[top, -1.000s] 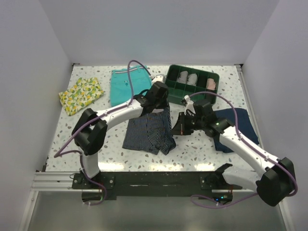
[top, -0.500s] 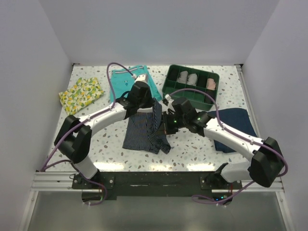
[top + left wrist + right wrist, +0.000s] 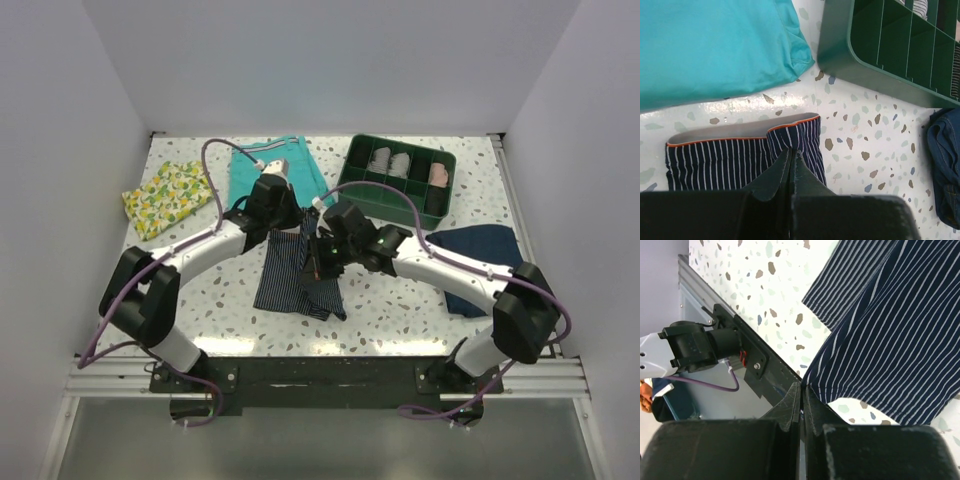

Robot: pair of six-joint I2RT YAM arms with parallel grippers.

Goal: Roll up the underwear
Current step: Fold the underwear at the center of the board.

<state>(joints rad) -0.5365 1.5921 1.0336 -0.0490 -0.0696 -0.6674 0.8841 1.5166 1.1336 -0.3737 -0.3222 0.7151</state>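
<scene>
Speckled tabletop (image 3: 400,300), with teal shorts (image 3: 262,172) at the far side and green divided tray (image 3: 349,186) beside them. Near the middle, striped underwear (image 3: 283,282), right side doubled over itself. Pinched at the waistband fold by closed left hand (image 3: 791,151); gripped at the lower edge by closed right hand (image 3: 801,384).

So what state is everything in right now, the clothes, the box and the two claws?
underwear: partly folded, right side lifted over toward the left
left claw: shut on the underwear's waistband
right claw: shut on the underwear's edge
teal shorts: spread flat
yellow patterned cloth: lying flat
plain navy garment: lying loosely rumpled
green tray: rolled items in some compartments
</scene>
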